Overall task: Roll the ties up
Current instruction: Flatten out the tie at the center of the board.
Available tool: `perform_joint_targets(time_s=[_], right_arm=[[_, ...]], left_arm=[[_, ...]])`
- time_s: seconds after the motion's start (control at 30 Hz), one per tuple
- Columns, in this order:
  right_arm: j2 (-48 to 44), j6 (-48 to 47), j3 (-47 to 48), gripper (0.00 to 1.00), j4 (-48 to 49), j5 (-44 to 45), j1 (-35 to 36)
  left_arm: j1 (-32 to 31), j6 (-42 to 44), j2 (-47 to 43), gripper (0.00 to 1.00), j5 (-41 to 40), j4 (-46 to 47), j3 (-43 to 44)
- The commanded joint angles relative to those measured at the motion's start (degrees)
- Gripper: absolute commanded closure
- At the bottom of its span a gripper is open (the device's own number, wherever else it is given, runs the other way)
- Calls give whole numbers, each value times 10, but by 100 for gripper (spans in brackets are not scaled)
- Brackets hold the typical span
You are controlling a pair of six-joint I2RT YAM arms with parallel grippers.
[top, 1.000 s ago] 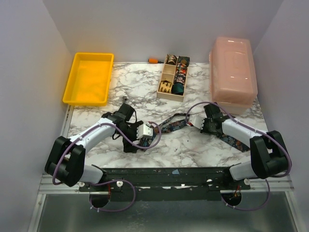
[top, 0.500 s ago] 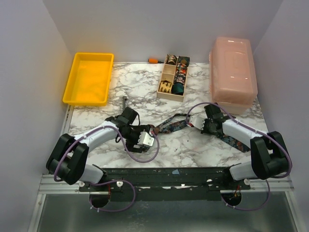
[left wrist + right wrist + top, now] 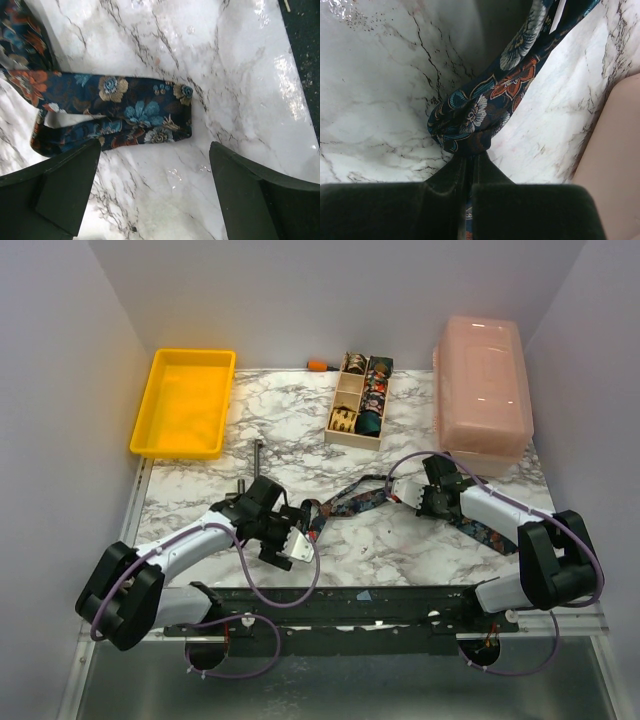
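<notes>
Overhead view of a marble table (image 3: pixel 400 550) with both arms reaching inward from the lower edge of the frame. One floral tie (image 3: pixel 355 500), dark with blue, orange and cream blossoms, lies unrolled as a long strip across the middle of the table, running from left of centre toward the lower right, where it passes beneath the right arm. The right gripper (image 3: pixel 470 160) has its fingers pressed together on a bunched fold of this tie, right of centre in the overhead view; in the right wrist view the fabric rises from the pinch toward the upper right. The left gripper (image 3: pixel 155 147) stands with its fingers wide apart and holds nothing; in its wrist view the folded end (image 3: pixel 135 112) of the tie lies flat on the marble just above the gap, close to the left finger (image 3: pixel 65 182). Coiled ties (image 3: pixel 372 390) fill several compartments of a wooden box (image 3: pixel 352 442) at upper centre. A yellow tray (image 3: pixel 150 410) sits at upper left, a pink lidded container (image 3: pixel 482 380) at upper right, and a dark T-shaped tool (image 3: pixel 257 455) lies below the tray.
</notes>
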Motion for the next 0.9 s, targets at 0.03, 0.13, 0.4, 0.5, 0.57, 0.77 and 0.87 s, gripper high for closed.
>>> perform_joint_targets(time_s=[0.03, 0.13, 0.4, 0.5, 0.57, 0.77, 0.87], right_arm=[[15, -10, -9, 99, -52, -19, -8], [5, -17, -12, 99, -51, -22, -11], [-31, -42, -33, 99, -52, -22, -29], [-44, -57, -31, 99, -60, -22, -43], [-55, -70, -23, 99, -71, -32, -57], [-99, -114, -20, 99, -88, -81, -62], [-97, -126, -22, 99, -97, -81, -61]], left_arm=[[-46, 26, -6, 7, -1, 2, 5], [-66, 12, 37, 14, -26, -23, 33], [-56, -53, 95, 71, -57, -126, 134], [-9, -27, 85, 93, -22, -283, 210], [33, 7, 86, 100, -2, -396, 275], [108, 51, 177, 100, -15, -601, 425], [140, 4, 258, 100, -19, -607, 509]])
